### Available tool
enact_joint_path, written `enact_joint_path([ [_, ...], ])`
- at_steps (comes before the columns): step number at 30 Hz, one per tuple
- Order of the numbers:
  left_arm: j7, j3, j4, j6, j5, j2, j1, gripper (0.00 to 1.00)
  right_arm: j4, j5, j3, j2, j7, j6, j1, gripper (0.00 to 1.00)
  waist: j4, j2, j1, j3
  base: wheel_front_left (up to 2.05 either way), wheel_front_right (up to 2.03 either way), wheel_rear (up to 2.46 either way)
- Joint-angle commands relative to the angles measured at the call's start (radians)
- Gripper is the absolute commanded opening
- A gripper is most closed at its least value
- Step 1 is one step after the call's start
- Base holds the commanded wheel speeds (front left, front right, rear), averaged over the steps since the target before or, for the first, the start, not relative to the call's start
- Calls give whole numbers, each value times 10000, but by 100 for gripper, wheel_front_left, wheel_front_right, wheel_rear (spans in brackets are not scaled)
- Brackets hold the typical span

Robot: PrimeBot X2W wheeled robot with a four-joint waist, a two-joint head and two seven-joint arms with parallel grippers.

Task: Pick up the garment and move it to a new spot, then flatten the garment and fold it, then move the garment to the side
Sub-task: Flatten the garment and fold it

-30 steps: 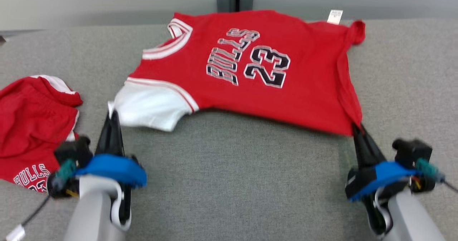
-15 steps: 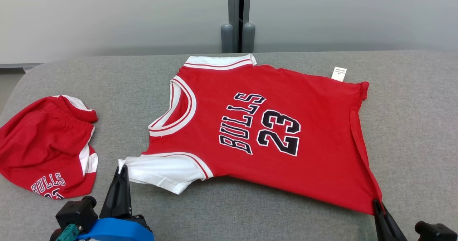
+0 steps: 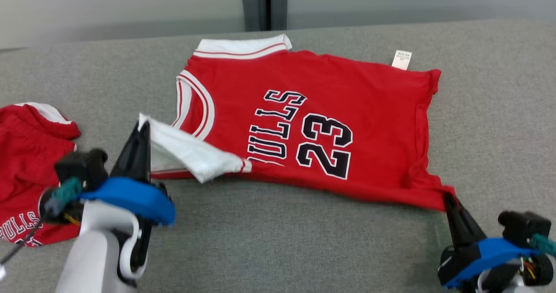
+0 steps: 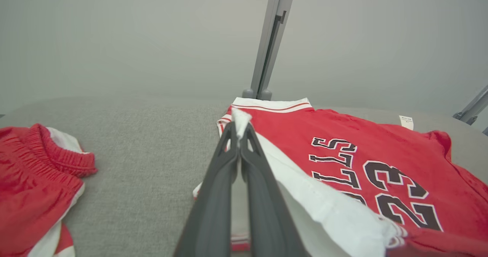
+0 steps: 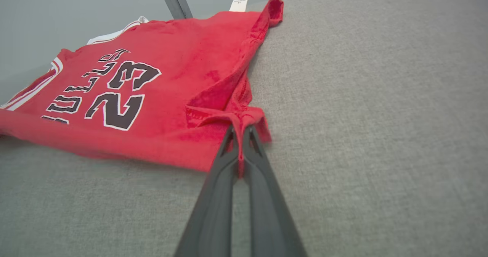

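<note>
The red jersey [image 3: 347, 88] lies face up on the grey, fabric-covered counter [image 3: 278, 241], toward the far middle. Its neckline is on the robot's left and its hem on the right, so the "BULLS 23" lettering runs sideways in the head view.

The left claw [image 3: 143, 127] is clamped tight on the tip of the white sleeve [image 3: 195, 154]. That tip is raised off the counter, and the sleeve drapes from it across the jersey's near edge, and that red edge covers the start of the lettering. In the left wrist view a bit of white cloth pokes out beyond the two closed fingertips.

The right claw [image 3: 448, 196] is pinched closed on the near hem corner, with red cloth bunched between its fingers (the right wrist view shows this plainly). The corner sits low, and whether it touches the counter or hangs just above it cannot be told.

A white tag [image 3: 401, 60] sticks out from the jersey's far edge, near the far hem corner. A pair of red shorts [image 3: 26, 154] lies crumpled at the robot's left, apart from the jersey. Two grey posts [image 3: 265, 4] stand beyond the counter's far edge.
</note>
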Motion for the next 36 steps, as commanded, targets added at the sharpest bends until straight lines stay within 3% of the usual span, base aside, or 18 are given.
enact_joint_path([
  [1, 48, -61, 385, -83, 55, 94, -614, 0, 2, -49, -70, 27, 193, 1, -349, 0, 37, 0, -3, 187, 0, 0, 0],
  [6, 3, -288, 1968, -297, 60, 141, -2493, 0, 374, -21, -214, 47, 504, 3, -1492, 0, -13, 0, -3, 752, 0, 0, 0],
  [11, -175, -598, 3681, -507, -12, 98, -3863, 0, 765, -71, -125, 49, 101, 1, -2347, 2, -92, 0, -3, 1151, 0, 0, 0],
  [12, -288, -676, 3985, -547, 5, 105, -4067, 0, 872, -117, -89, 50, -2, 1, -2456, 43, -109, 0, -3, 1206, 0, 0, 0],
  [13, -481, -741, 4221, -585, 7, 95, -4294, 8, 932, -101, -94, 53, -176, 3, -2575, 73, -119, 0, -3, 1276, 0, 0, 0],
  [14, -714, -766, 4489, -592, 34, 79, -4458, 45, 1014, -68, -57, 54, -332, 1, -2681, 91, -129, 0, -3, 1327, 0, 0, 0],
  [15, -928, -806, 4733, -599, 59, 45, -4543, 100, 1030, -145, 19, 48, -613, 3, -2788, 100, -144, 0, -3, 1368, 0, 0, 0],
  [20, -2084, -813, 5521, -401, 180, -59, -4670, 100, 1056, -757, 368, -261, -2046, 1, -2968, 100, -163, 0, -3, 1432, 0, 0, 0],
  [24, -3072, -711, 5426, 102, 401, -86, -4211, 100, 658, -1520, 631, -463, -2523, 1, -2851, 100, -114, 0, -3, 1315, 0, 0, 0],
  [30, -3407, -459, 3726, 842, 912, -88, -2900, 100, -446, -2082, 515, -370, -2603, 1, -1999, 100, 81, 0, -3, 878, 0, 0, 0],
  [36, -3408, -326, 2089, 1037, 1196, -124, -1204, 100, -1145, -2078, 308, -198, -2608, 1, -998, 100, 176, 0, -3, 420, 0, 0, 0],
])
